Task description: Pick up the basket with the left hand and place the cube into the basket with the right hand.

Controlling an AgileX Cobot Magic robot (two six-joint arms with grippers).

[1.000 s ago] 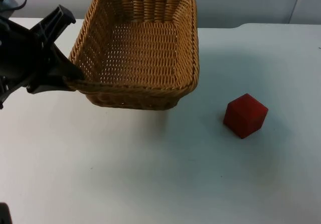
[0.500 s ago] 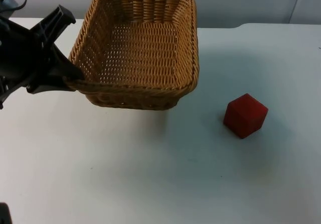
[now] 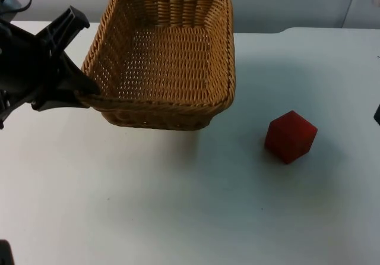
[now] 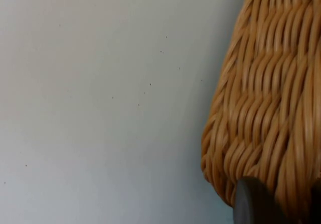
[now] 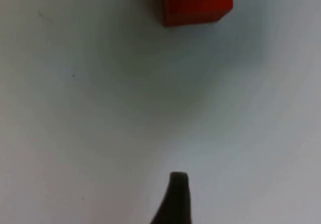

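Note:
A woven wicker basket [image 3: 166,57] is held up over the back left of the white table, with nothing inside. My left gripper [image 3: 83,92] is shut on the rim at its near left corner. In the left wrist view a black fingertip [image 4: 253,201] presses against the basket's weave [image 4: 271,108]. The red cube [image 3: 290,136] sits on the table to the right of the basket and clear of it. My right gripper [image 3: 378,115] edges in at the table's right side, well away from the cube. In the right wrist view the cube [image 5: 196,3] lies some way ahead on the table.
The white table top [image 3: 178,205] is bare in front of the basket and around the cube. The grey partition wall [image 3: 285,3] stands right behind the basket.
A dark part of the right arm has come into the top view at its right edge. The basket, the left gripper and the cube have not moved.

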